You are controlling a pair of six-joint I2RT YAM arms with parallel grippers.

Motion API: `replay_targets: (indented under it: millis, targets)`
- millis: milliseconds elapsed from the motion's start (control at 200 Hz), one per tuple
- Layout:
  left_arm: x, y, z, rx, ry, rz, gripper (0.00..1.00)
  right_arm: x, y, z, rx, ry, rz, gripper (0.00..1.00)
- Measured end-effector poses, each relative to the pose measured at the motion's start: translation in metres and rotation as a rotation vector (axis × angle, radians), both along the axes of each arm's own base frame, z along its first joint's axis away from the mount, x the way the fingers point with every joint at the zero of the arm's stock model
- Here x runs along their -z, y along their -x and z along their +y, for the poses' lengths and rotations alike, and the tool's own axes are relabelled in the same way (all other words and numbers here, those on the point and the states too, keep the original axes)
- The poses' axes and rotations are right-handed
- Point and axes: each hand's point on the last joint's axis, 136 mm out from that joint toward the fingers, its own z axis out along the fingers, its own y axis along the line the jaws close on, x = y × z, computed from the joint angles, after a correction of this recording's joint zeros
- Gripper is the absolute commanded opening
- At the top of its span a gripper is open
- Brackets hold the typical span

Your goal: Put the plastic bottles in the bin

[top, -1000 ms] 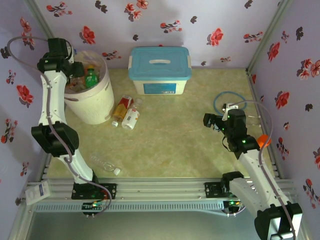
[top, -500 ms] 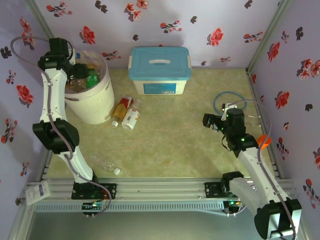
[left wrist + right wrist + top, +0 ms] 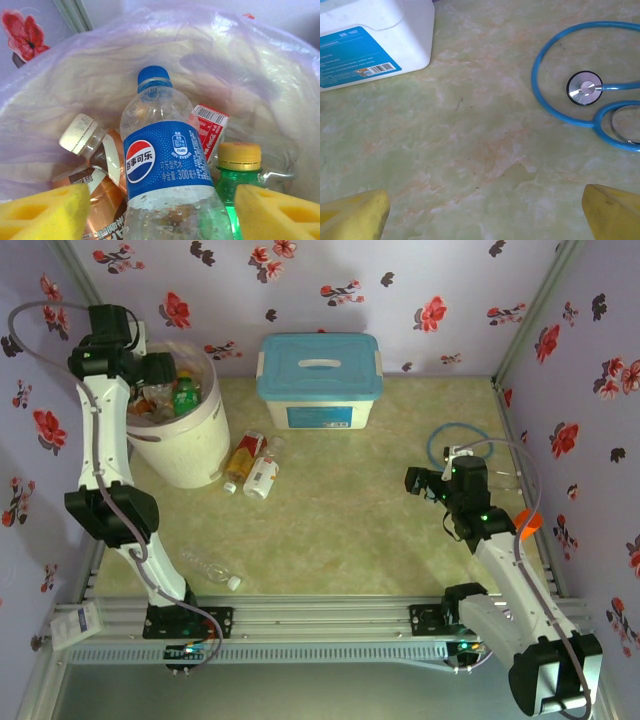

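My left gripper (image 3: 158, 372) hangs over the bin (image 3: 205, 445), a white bucket with a pinkish liner. In the left wrist view its yellow fingers (image 3: 45, 210) stand open (image 3: 162, 196) on either side of a clear Pepsi bottle (image 3: 165, 165) with a blue label. That bottle rests on other plastic bottles inside: a green one with a yellow cap (image 3: 239, 167) and an amber one (image 3: 97, 175). Two bottles (image 3: 253, 466) lie on the table beside the bin, and a clear one (image 3: 212, 568) lies near the left arm's base. My right gripper (image 3: 413, 483) is open (image 3: 485, 200) over bare table.
A white box with a light-blue lid (image 3: 320, 380) stands at the back centre. A blue stethoscope (image 3: 585, 90) lies just beyond the right gripper. An orange cylinder (image 3: 527, 523) sits by the right wall, behind the right arm.
The left gripper's jaws have parted and let the Pepsi bottle drop into the bin, and the left arm has drawn back a little toward the back left. The right arm has hardly moved.
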Motion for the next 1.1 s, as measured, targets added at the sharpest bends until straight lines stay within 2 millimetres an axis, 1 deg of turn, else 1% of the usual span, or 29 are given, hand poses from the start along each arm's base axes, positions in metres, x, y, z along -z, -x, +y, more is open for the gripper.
replay_targets:
  millis: [85, 180, 230, 275, 390, 445, 535, 620, 660, 745, 805, 870, 945, 1015, 1060, 1100]
  targets:
    - [0.000, 0.002, -0.001, -0.001, 0.003, -0.008, 0.57, -0.001, 0.000, 0.000, 0.000, -0.001, -0.003, 0.99]
    - [0.012, 0.001, -0.001, -0.009, 0.020, 0.011, 0.49, -0.001, -0.001, 0.000, 0.000, -0.001, -0.004, 0.99]
    - [0.022, 0.000, -0.003, -0.009, 0.035, 0.027, 0.49, -0.001, -0.001, 0.000, 0.000, -0.001, -0.004, 0.99]
    - [0.028, -0.002, -0.004, -0.009, 0.046, 0.029, 0.49, -0.001, 0.000, 0.000, 0.000, -0.001, -0.004, 0.99]
    - [0.027, -0.004, -0.004, -0.013, 0.052, 0.018, 0.50, -0.001, 0.000, 0.000, 0.000, -0.001, -0.005, 0.99]
    - [0.026, -0.004, -0.004, -0.013, 0.052, 0.016, 0.57, -0.001, 0.000, 0.000, 0.000, -0.001, -0.006, 0.99]
    - [0.016, -0.004, -0.004, -0.017, 0.053, -0.002, 0.76, -0.001, 0.000, 0.000, 0.000, -0.001, -0.005, 0.99]
    - [-0.004, -0.003, -0.003, -0.029, 0.054, -0.049, 0.83, -0.001, 0.000, 0.000, 0.000, 0.000, -0.005, 0.99]
    - [-0.013, 0.002, -0.002, -0.038, 0.048, -0.069, 0.85, -0.001, 0.000, 0.000, 0.000, -0.001, -0.005, 0.99]
    - [-0.037, 0.020, -0.003, -0.064, 0.024, -0.119, 0.91, -0.001, -0.001, 0.000, 0.000, 0.000, -0.006, 0.99]
    - [-0.054, 0.043, -0.009, -0.080, 0.010, -0.152, 0.95, -0.001, -0.001, 0.000, 0.000, 0.000, -0.006, 0.99]
    - [-0.072, 0.073, -0.026, -0.072, -0.002, -0.194, 0.95, 0.000, -0.003, 0.001, -0.001, 0.000, -0.004, 0.99]
    - [-0.091, 0.113, -0.057, -0.029, -0.002, -0.247, 0.95, 0.004, -0.005, 0.001, -0.001, 0.002, 0.007, 0.99]
    - [-0.097, 0.148, -0.078, 0.008, 0.022, -0.273, 0.94, 0.008, -0.008, 0.001, -0.001, 0.005, 0.019, 0.99]
    - [-0.096, 0.165, -0.082, 0.006, 0.040, -0.275, 0.94, 0.010, -0.009, 0.002, -0.002, 0.005, 0.024, 0.99]
    - [-0.088, 0.180, -0.082, -0.010, 0.055, -0.258, 0.94, 0.010, -0.010, 0.002, -0.002, 0.005, 0.026, 0.99]
